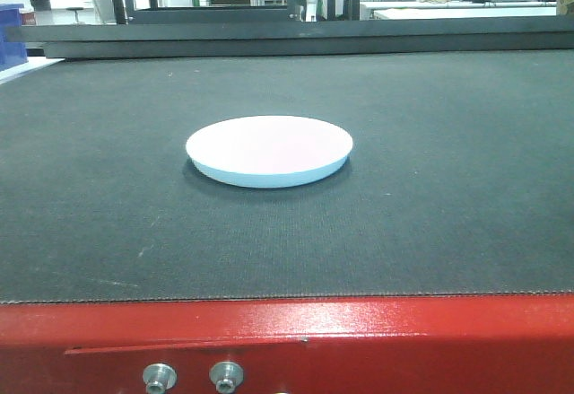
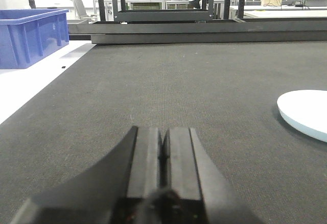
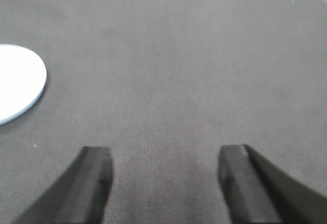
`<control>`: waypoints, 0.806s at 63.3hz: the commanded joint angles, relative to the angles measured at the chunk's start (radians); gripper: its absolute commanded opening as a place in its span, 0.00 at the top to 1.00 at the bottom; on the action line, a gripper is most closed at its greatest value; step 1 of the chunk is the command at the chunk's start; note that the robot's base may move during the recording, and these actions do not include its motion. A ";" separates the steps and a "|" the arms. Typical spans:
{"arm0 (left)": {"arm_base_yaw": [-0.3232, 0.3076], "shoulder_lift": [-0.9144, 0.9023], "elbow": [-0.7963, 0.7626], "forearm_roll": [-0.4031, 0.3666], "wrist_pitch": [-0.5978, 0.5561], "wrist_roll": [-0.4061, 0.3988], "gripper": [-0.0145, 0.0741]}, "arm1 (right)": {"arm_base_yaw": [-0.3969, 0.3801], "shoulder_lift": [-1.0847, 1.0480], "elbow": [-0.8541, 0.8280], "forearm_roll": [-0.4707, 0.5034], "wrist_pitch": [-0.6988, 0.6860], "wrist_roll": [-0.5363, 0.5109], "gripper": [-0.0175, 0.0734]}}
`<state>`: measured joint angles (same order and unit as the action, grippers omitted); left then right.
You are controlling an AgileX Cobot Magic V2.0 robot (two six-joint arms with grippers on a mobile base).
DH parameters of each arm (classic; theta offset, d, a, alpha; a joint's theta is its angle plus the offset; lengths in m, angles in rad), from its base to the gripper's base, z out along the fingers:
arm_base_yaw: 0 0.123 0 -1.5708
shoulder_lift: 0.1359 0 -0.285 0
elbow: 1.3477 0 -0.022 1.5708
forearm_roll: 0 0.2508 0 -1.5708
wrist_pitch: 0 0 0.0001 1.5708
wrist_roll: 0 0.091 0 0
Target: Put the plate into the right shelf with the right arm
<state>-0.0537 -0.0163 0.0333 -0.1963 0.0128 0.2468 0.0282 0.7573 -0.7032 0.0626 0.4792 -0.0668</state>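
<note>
A white round plate [image 1: 269, 149] with a pale blue underside lies flat on the dark grey mat [image 1: 448, 214], near the middle. It shows at the right edge of the left wrist view [image 2: 306, 113] and at the left edge of the right wrist view [image 3: 18, 81]. My left gripper [image 2: 162, 147] is shut and empty, well above the mat, left of the plate. My right gripper [image 3: 163, 155] is open and empty, above bare mat to the right of the plate. No shelf is in view. Neither gripper shows in the front view.
A blue plastic crate [image 2: 30, 32] stands at the far left beyond the mat. A dark raised rail [image 1: 296, 39] runs along the mat's far edge. The red table front [image 1: 287, 340] is at the near edge. Benches and frames stand in the background.
</note>
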 commanded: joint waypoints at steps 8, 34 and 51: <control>0.002 -0.011 0.008 -0.002 -0.087 -0.002 0.89 | 0.108 0.278 -0.301 -0.007 0.133 0.067 0.22; 0.002 -0.011 0.008 -0.002 -0.087 -0.002 0.89 | 0.358 0.864 -0.857 -0.078 0.339 0.279 0.23; 0.002 -0.011 0.008 -0.002 -0.087 -0.002 0.89 | 0.400 1.136 -1.037 -0.086 0.331 0.306 0.23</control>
<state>-0.0537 -0.0163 0.0333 -0.1963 0.0128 0.2468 0.4213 1.8872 -1.6771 0.0000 0.8546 0.2332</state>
